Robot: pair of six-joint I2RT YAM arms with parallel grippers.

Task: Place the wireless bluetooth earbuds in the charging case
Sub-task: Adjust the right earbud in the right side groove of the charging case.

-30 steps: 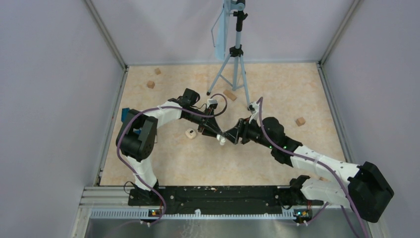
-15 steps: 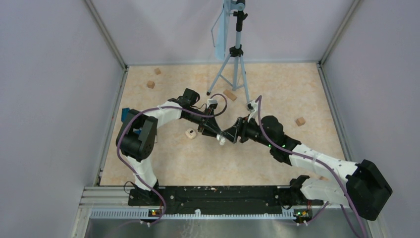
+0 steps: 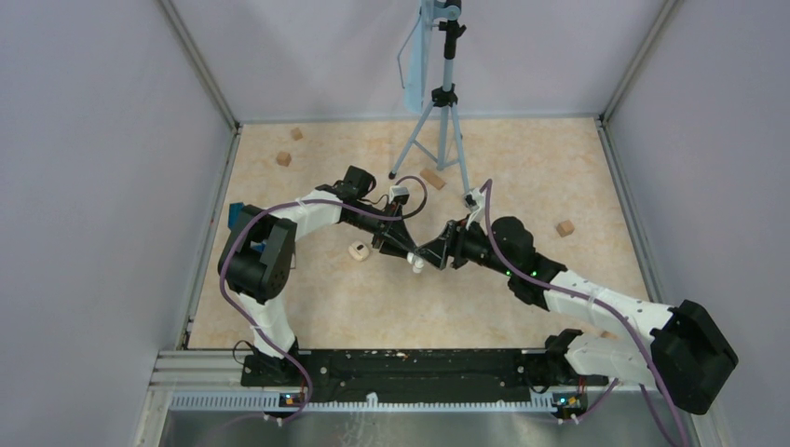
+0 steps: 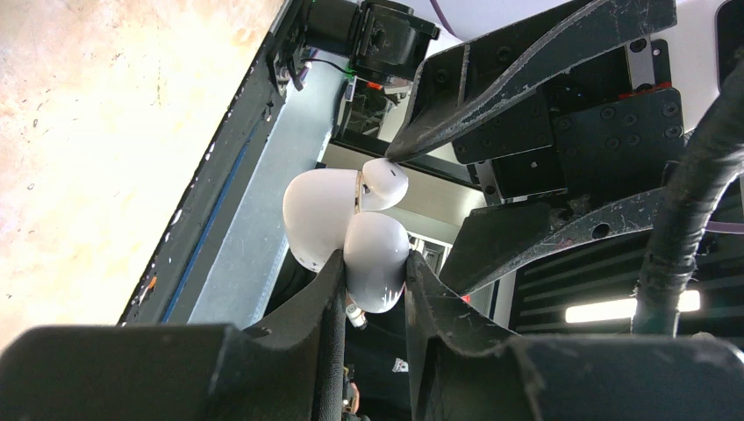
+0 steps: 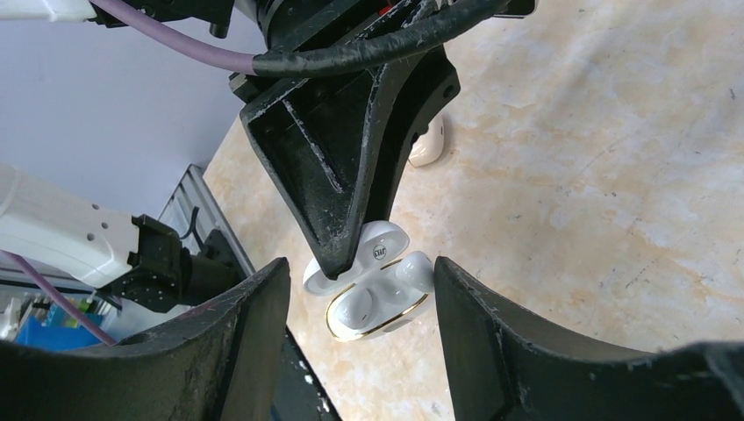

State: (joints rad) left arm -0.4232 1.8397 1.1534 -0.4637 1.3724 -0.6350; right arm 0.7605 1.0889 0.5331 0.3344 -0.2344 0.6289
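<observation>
The white charging case (image 5: 379, 309) with a gold rim hangs open above the table, its lid (image 5: 375, 248) tipped back. My left gripper (image 4: 375, 260) is shut on the case's lid. One earbud (image 5: 355, 305) sits in its pocket. A second earbud (image 5: 418, 268) rests at the rim, partly in. My right gripper (image 5: 360, 267) is open, with a finger on each side of the case. In the left wrist view one of its fingertips (image 4: 412, 145) touches that second earbud (image 4: 384, 175). From above, both grippers (image 3: 424, 256) meet at mid-table.
A second small white rounded piece (image 3: 358, 250) lies on the table left of the grippers. A tripod (image 3: 438, 140) stands behind them. Tan wooden blocks (image 3: 283, 158) (image 3: 431, 177) (image 3: 565, 227) are scattered toward the back. Grey walls enclose the table.
The right arm has edged very slightly toward the left gripper. Both grippers and the case keep their state.
</observation>
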